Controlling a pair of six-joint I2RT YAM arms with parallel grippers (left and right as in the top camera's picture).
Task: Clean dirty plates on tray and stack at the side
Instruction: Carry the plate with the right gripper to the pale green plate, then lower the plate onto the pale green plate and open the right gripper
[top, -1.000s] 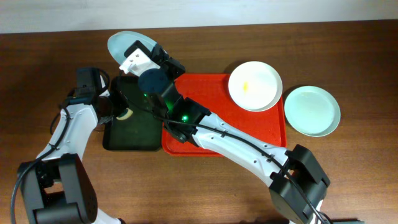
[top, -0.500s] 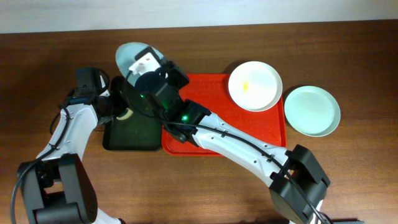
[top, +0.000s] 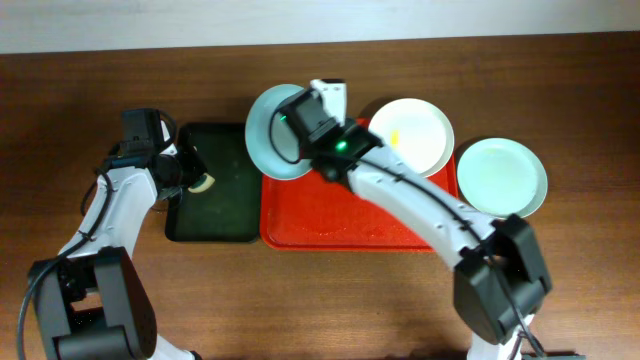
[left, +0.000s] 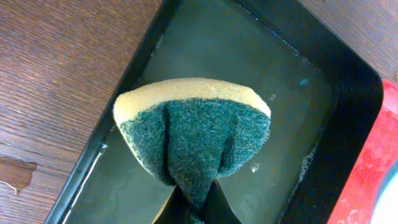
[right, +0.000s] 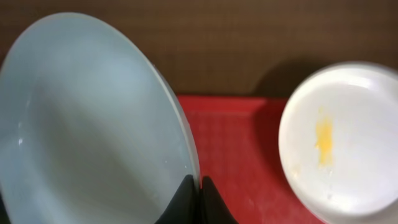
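My right gripper is shut on the rim of a pale blue-green plate, held tilted above the left end of the red tray; the plate fills the left of the right wrist view. A white plate with a yellow smear sits at the tray's far right corner, also in the right wrist view. Another pale blue-green plate lies on the table right of the tray. My left gripper is shut on a green-and-yellow sponge over the dark green tray.
The dark green tray holds a thin film of water and sits against the red tray's left edge. Bare wooden table lies in front of both trays and to the left.
My right arm has swung right, carrying the blue-green plate from above the dark green tray's far end to over the red tray's left end. The left arm and sponge have stayed put.
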